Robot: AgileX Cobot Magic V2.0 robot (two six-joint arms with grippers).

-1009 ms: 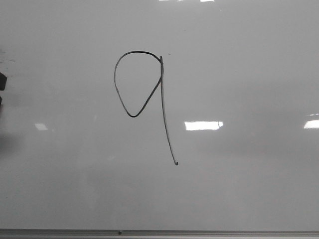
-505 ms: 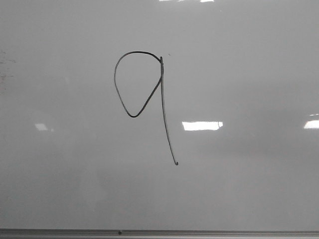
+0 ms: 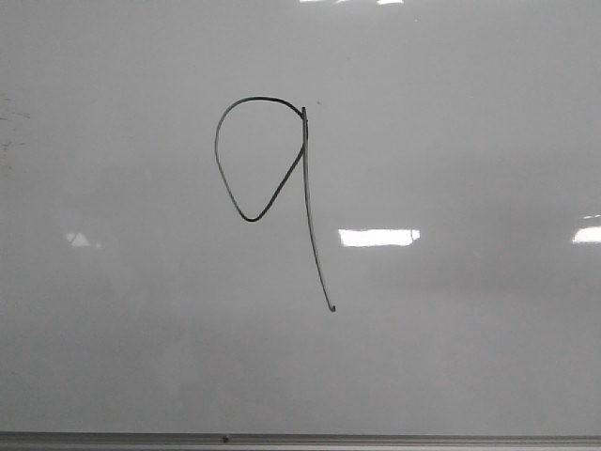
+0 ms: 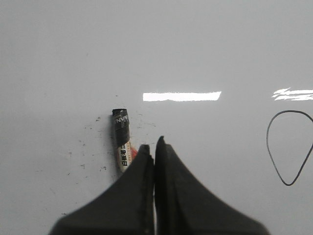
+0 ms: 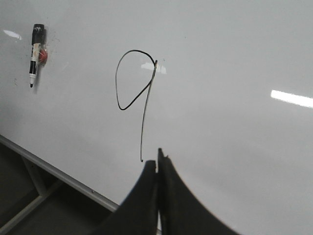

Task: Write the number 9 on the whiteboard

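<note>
The large glossy pale grey-white whiteboard [image 3: 470, 113] with its thin grey metal frame edge is filling the front view, and the number 9 [image 3: 305, 188], a thin black hand-drawn figure, is sitting near the middle of the board. Its teardrop-shaped loop is narrowing to a point at the lower end and is joining a long, slightly curved tail that is ending in a small hook, well above the frame edge. Bright rectangular light reflections [image 3: 378, 238] are lying to the right of the tail.

In the left wrist view, the black left gripper [image 4: 154, 143] is showing its fingers pressed together with nothing between them; a marker [image 4: 122, 142] with a black cap and white labelled barrel is lying on the board just beside the fingertips, among faint dark specks, and part of the loop is showing at the picture's edge.

In the right wrist view, the black right gripper [image 5: 157, 160] is likewise showing its fingers pressed together and empty, its tips near the hooked end of the tail. The marker is lying well apart from the figure, beside a small red object [image 5: 43, 56].
</note>
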